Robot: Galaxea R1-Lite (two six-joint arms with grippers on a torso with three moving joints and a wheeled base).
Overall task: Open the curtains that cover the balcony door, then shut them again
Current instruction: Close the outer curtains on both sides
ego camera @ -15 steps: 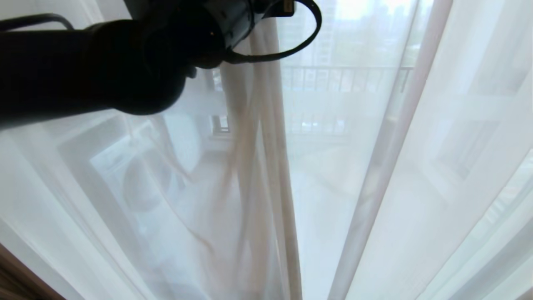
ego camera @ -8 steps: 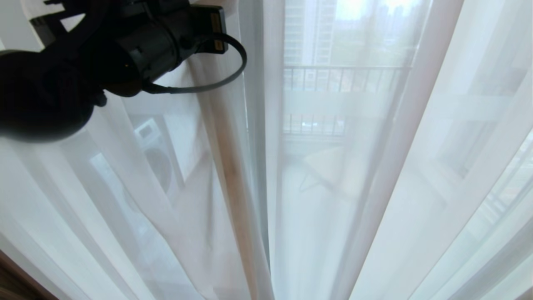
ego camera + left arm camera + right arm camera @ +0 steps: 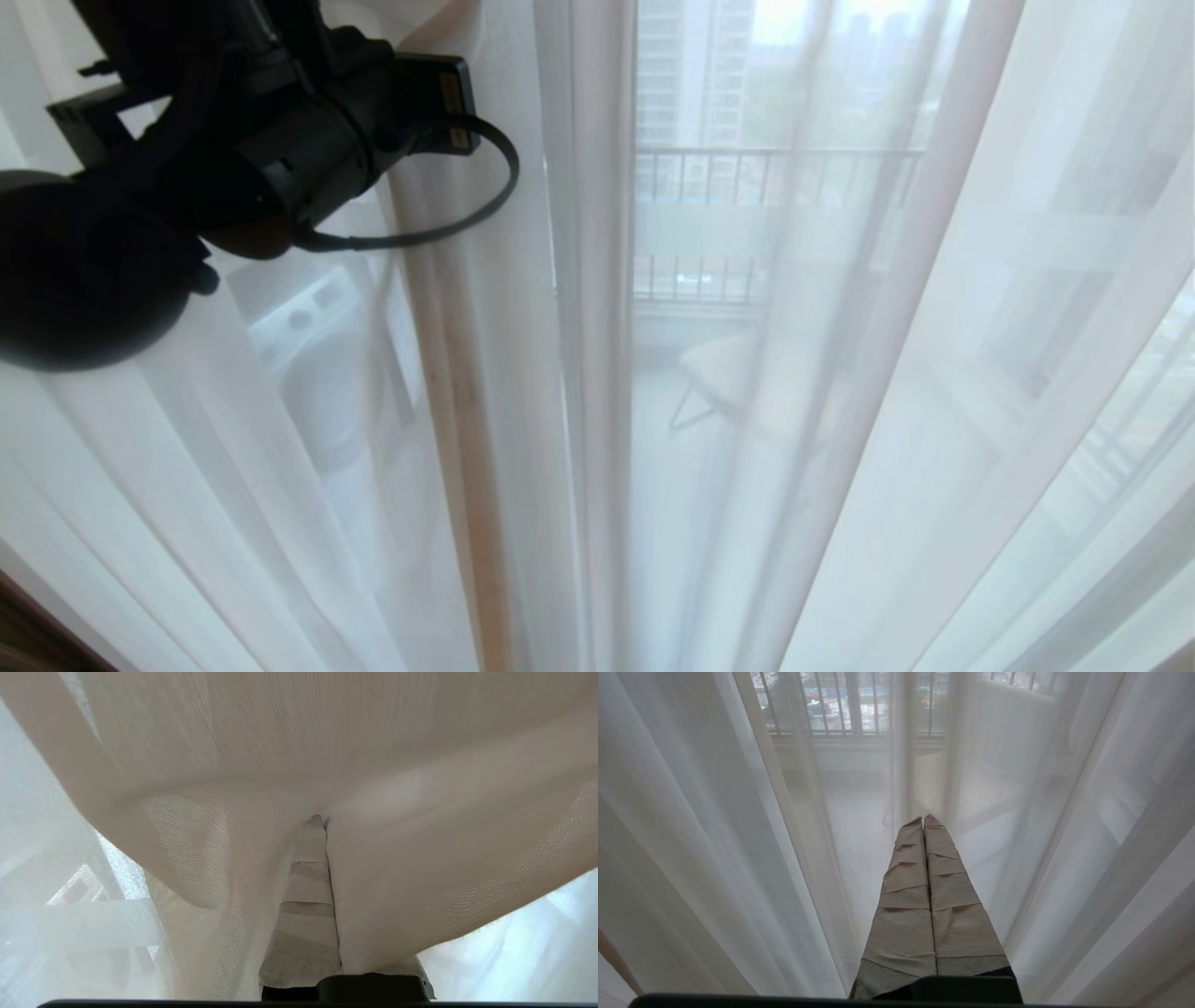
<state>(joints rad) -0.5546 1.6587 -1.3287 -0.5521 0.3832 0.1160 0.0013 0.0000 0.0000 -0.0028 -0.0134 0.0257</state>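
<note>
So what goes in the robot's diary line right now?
left gripper: shut on sheer curtain | right gripper: shut, empty | curtains: closed

The curtains (image 3: 523, 373) are thin, translucent woven cloth; matt cloth tape wraps the right gripper (image 3: 923, 819).

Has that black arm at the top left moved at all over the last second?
Yes. Against the balcony railing, which stays put in the head view, the left arm has swung left, dragging the pinched sheer curtain that way.
</note>
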